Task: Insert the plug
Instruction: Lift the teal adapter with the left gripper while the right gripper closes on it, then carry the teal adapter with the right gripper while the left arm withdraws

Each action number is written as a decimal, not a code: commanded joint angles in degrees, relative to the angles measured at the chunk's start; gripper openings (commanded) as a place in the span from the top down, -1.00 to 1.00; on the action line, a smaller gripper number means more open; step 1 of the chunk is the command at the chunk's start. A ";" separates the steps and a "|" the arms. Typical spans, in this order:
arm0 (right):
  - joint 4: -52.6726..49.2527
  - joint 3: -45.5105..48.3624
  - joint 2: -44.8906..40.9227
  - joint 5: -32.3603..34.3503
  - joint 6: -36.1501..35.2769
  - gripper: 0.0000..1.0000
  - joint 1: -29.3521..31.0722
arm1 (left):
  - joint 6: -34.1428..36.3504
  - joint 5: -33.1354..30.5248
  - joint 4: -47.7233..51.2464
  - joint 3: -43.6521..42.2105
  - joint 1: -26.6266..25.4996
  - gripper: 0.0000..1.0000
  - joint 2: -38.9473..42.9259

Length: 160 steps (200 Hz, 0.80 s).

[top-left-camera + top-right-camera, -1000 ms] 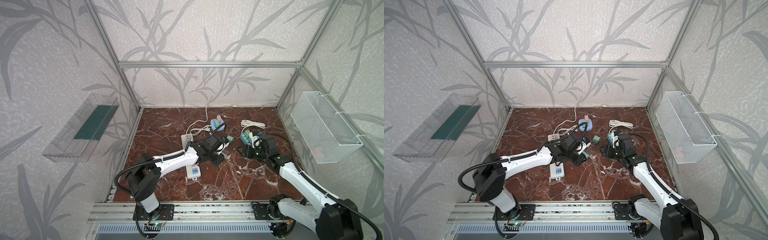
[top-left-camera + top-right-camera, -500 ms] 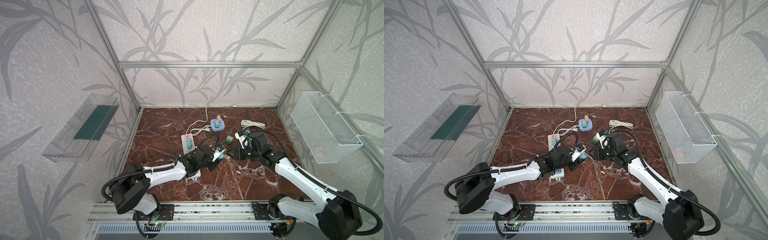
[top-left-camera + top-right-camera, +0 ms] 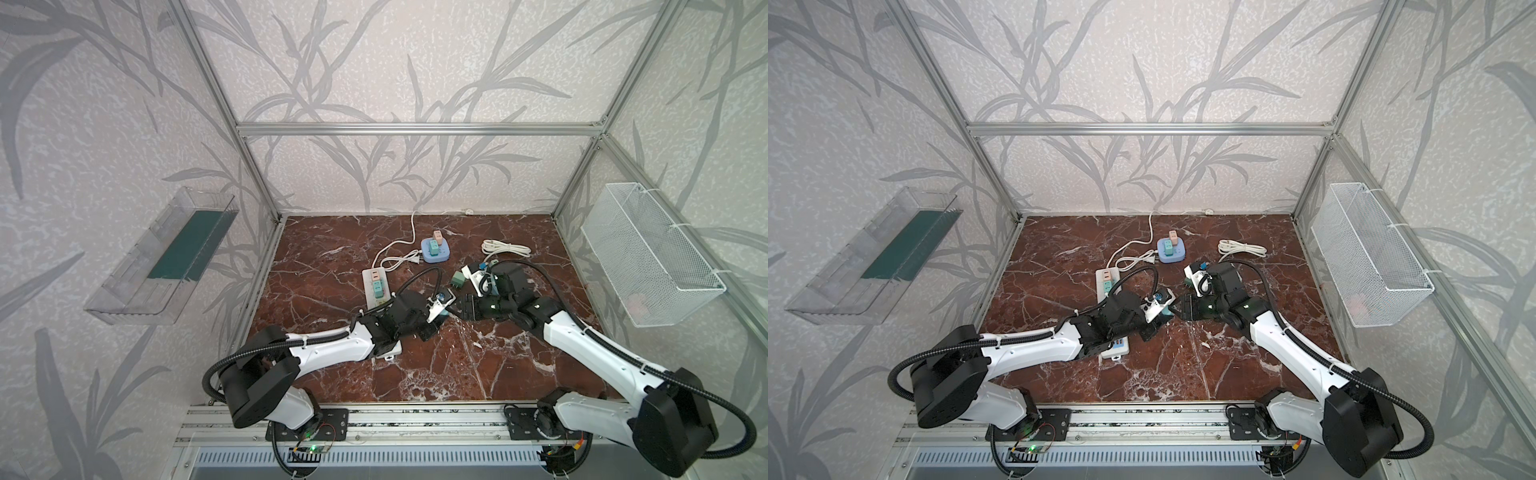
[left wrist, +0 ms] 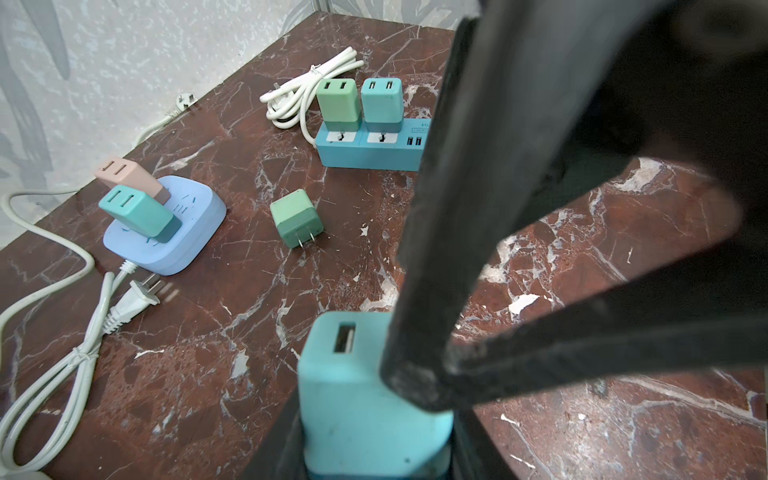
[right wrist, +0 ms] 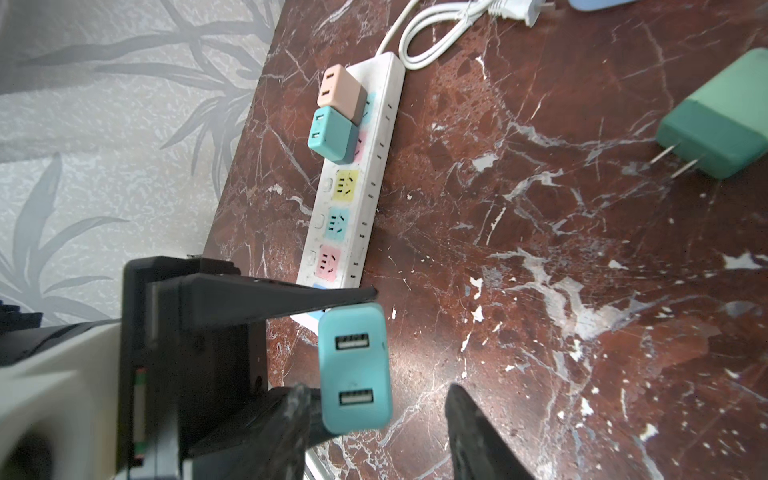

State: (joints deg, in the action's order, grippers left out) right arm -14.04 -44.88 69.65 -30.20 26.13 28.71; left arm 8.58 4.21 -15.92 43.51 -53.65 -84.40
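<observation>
A cyan two-port USB plug (image 5: 355, 368) hangs above the marble floor, and my left gripper (image 4: 374, 449) is shut on its base. In both top views this gripper (image 3: 439, 309) (image 3: 1158, 309) meets my right gripper (image 3: 457, 308) (image 3: 1179, 309) mid-floor. The right gripper (image 5: 374, 419) is open. Its fingers (image 5: 469, 424) straddle the plug's port end, one close beside it and the other apart. The white power strip (image 5: 357, 183) (image 3: 376, 291) lies behind with free coloured sockets; a pink and a teal plug sit at its far end.
A loose green plug (image 4: 296, 218) (image 3: 458, 279) lies on the floor. The round blue socket (image 4: 166, 224) and the blue strip (image 4: 370, 145) each hold two plugs. White cables (image 3: 505, 248) lie at the back. A wire basket (image 3: 648, 257) and a clear shelf (image 3: 166, 257) hang on the side walls.
The left gripper lifted the cyan plug a little and turned it. The right gripper swung left to meet it and narrowed its jaws around the plug's end.
</observation>
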 commanded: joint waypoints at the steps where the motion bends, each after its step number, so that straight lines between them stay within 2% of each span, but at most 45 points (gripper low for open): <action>1: 2.10 -1.91 1.39 -1.69 0.55 0.00 1.30 | 1.97 -0.78 -0.95 1.26 -0.49 0.58 1.41; 44: 3.69 -1.74 3.17 -1.89 1.24 0.25 2.73 | 2.54 -1.22 -1.17 0.89 -0.93 0.59 1.43; 69: 3.60 -2.14 3.05 -2.19 1.29 0.57 2.72 | 2.50 -1.64 -1.15 0.90 -1.02 0.54 1.43; 78: 3.75 -2.18 2.72 -2.32 1.54 0.67 2.68 | 2.50 -2.00 -1.08 0.71 -1.11 0.46 1.63; 96: 3.77 -2.25 1.88 -1.61 1.91 0.79 2.74 | 2.25 -4.70 -1.06 0.91 -1.45 0.12 2.07; 108: 3.27 -2.46 1.10 -0.17 2.24 0.81 2.73 | 1.20 -9.77 -0.72 1.29 -1.75 -0.12 2.91; 119: 2.30 -2.92 0.25 1.73 2.53 0.82 2.76 | 0.58 -14.03 0.19 1.57 -2.22 -0.25 4.43; 143: -0.44 -5.57 -1.06 6.73 0.93 0.88 2.74 | 0.62 -23.79 -3.95 -0.64 -2.78 -0.33 9.53; 160: -2.61 -7.65 -1.27 12.16 0.59 0.91 3.12 | -0.57 -35.09 -8.79 -2.20 -2.69 -0.44 12.63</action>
State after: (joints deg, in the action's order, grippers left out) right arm -13.06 -48.77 70.37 -25.69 27.38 31.31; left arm 8.88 -12.95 -16.99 42.61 -56.71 -76.99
